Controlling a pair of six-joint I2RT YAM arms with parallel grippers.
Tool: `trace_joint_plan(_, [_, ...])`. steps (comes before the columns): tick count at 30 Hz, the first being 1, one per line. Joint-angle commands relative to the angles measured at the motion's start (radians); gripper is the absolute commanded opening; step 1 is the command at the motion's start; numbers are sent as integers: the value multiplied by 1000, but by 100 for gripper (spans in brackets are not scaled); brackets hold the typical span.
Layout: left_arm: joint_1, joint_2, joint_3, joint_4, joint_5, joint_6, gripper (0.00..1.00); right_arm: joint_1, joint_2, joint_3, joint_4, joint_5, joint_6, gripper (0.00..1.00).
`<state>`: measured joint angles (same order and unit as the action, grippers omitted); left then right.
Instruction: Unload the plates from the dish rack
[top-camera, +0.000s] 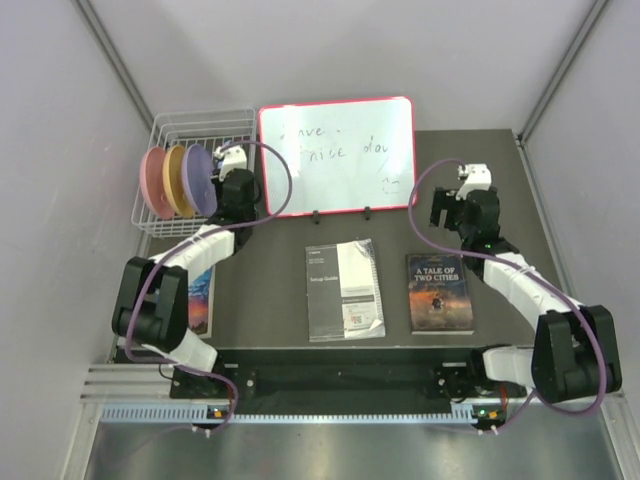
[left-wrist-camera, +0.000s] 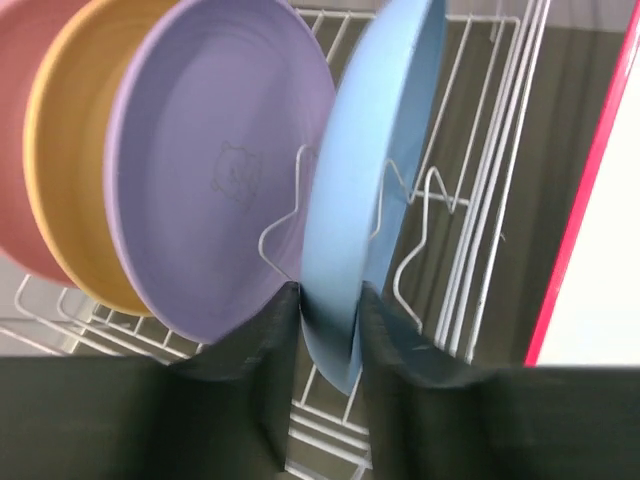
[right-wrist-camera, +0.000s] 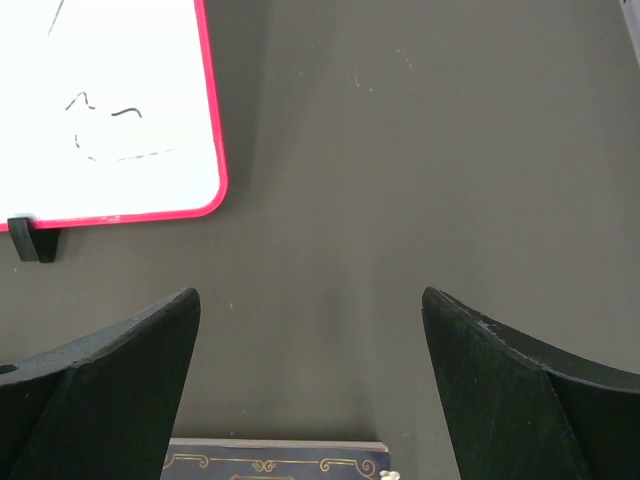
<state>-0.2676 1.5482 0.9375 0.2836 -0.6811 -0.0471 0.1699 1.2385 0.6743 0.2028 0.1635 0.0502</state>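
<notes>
tabletop (top-camera: 270, 270), dark and matte between pale walls (top-camera: 340, 50), bears the dish rack (top-camera: 205, 116).

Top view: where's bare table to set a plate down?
Bare dark tabletop between the white setup booklet and the left arm; also the back right corner beside the red-framed whiteboard. Crowded: back left, white wire dish rack with left jaws on the blue plastic plate.

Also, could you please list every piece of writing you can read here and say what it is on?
"A TALE OF TWO CITIES": cover of the dark book.
"Setup Guide", apparently: grey booklet; smaller print unreadable.
Whiteboard: faint handwriting, roughly "have a nice day", partly illegible.
Partly hidden book on the left: cover unreadable.
</notes>
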Motion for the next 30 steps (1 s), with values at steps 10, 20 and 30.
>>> trace_joint_plan(10, [-104, 49, -16, 382, -382, 219, 0, 3, 30, 51, 49, -4, 31, 93])
trace_joint_plan(20, [-122, 95, -3, 797, -616, 614, 0, 5, 41, 56, 40, -21, 37, 95])
trace_joint_plan(30, [-124, 212, 158, 1404, -750, 1211, 0, 5, 23, 74, 26, -136, 66, 95])
